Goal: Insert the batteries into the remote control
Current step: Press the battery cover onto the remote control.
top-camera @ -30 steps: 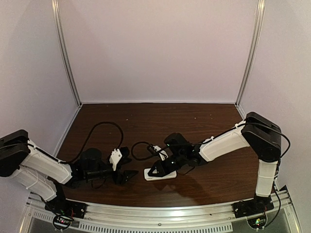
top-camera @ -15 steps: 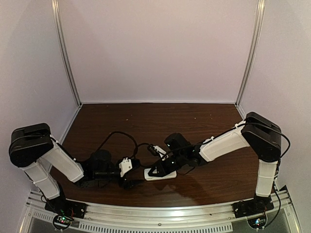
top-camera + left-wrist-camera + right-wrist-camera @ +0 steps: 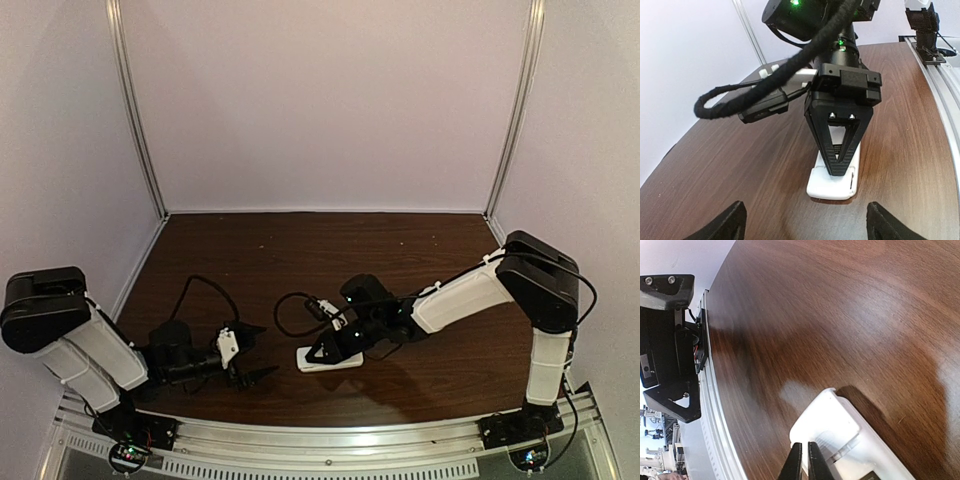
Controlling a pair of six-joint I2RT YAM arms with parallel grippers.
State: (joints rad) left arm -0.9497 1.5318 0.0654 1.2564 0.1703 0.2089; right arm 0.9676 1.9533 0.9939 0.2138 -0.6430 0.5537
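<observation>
The remote control (image 3: 345,365) lies flat near the table's front, plain white back up; it also shows in the left wrist view (image 3: 832,184) and the right wrist view (image 3: 837,427). My right gripper (image 3: 314,356) is shut, its joined tips (image 3: 803,461) pressing down on the remote's back by the ribbed cover, nothing between them. From the left wrist its black fingers (image 3: 840,150) stand like a wedge on the remote. My left gripper (image 3: 262,352) is open and empty, a short way left of the remote, jaws wide (image 3: 807,225). The batteries are out of view.
The brown wooden table (image 3: 400,250) is walled in by pale panels at the back and sides. A metal rail (image 3: 330,435) runs along the near edge. Black cables (image 3: 285,305) loop off both wrists over the table.
My left gripper moved in towards the remote, then drew back to the left, and its jaws opened wider. The right gripper has stayed shut on top of the remote.
</observation>
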